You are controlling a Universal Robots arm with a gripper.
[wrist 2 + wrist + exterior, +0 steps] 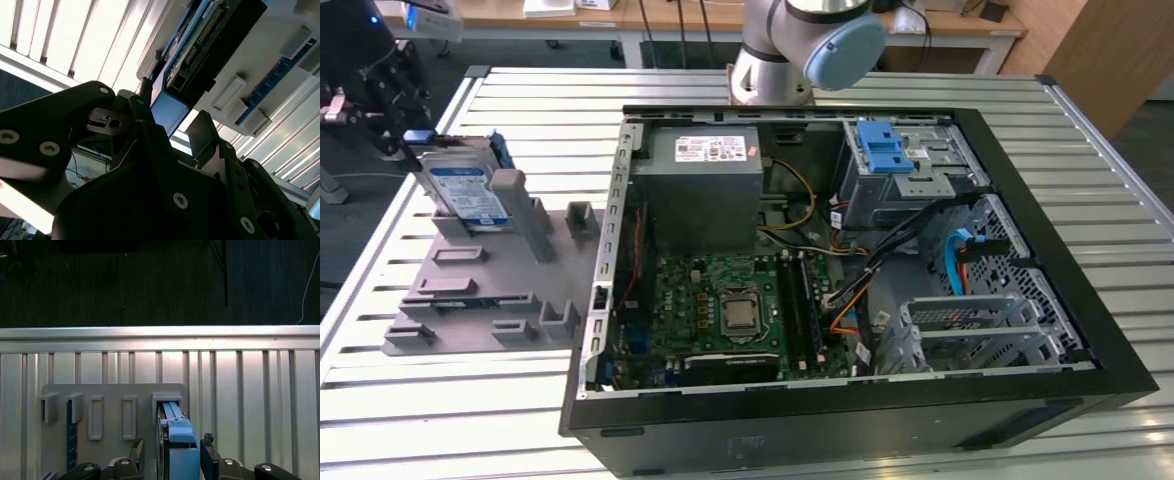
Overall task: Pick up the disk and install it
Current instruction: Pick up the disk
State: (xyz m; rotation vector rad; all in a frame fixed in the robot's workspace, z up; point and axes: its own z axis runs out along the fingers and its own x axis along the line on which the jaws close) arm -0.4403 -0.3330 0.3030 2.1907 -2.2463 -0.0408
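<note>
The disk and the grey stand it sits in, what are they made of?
The disk looks like silver metal with a dull shine, a paper-like label and a bright blue plastic frame. The grey stand looks like matte plastic, maybe printed: even colour, no shine.

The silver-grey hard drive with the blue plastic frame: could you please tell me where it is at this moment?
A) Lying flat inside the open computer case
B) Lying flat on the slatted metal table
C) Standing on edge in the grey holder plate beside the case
C: in the exterior view the silver-grey hard drive with the blue plastic frame stands on edge in the grey holder plate, on the exterior view's left of the open black computer case.
</note>
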